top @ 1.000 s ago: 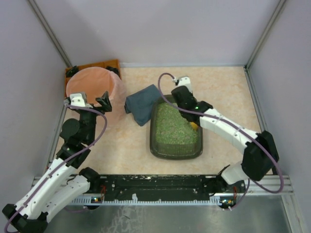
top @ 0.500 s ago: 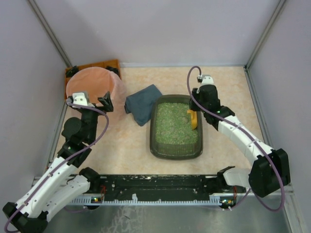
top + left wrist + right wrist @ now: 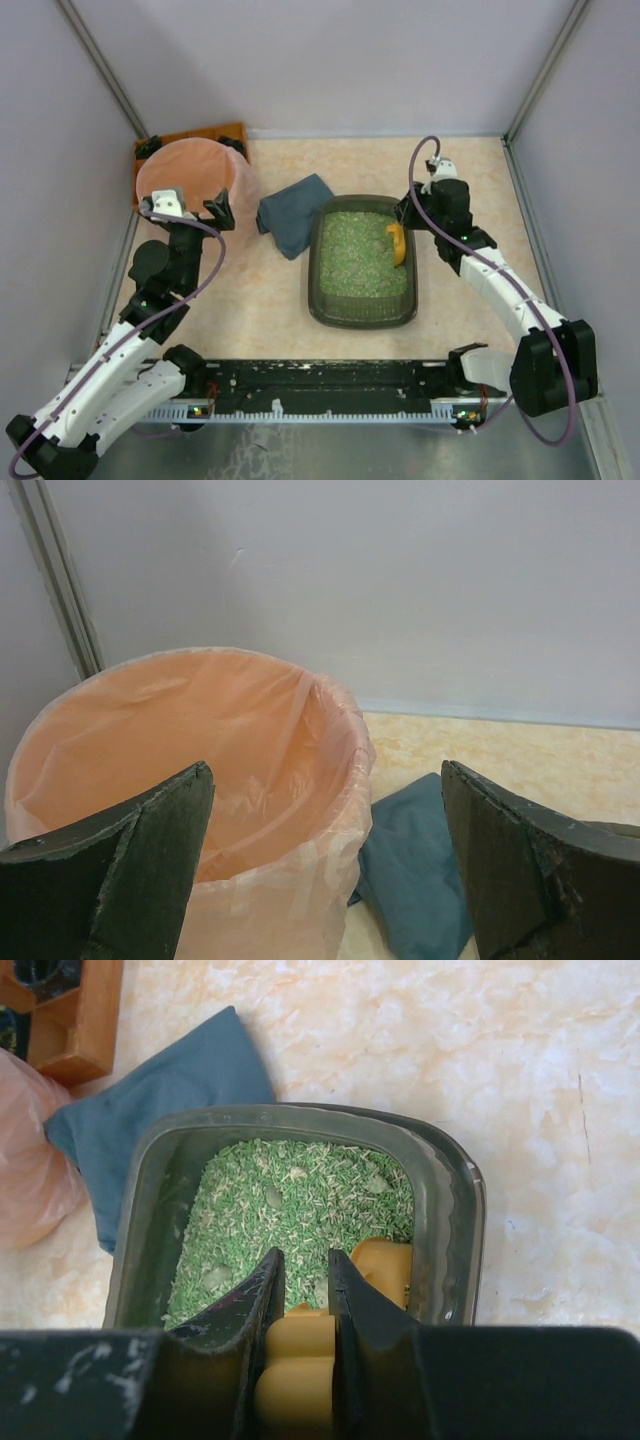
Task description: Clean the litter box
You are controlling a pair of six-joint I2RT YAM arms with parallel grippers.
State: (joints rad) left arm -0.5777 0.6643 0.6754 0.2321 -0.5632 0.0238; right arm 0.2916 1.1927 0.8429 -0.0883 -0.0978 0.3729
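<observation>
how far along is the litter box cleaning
Done: nothing visible; the pink bucket looks empty. In hand: the right gripper is shut on the yellow scoop, inside the litter box. To do: pale clumps lie among the granules; the left gripper hangs open by the bucket.

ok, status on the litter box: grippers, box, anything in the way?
Left gripper open, at pink bucket. Right gripper shut on yellow scoop, inside litter box, right side. Blue cloth against box's far-left corner, clear of scoop.
</observation>
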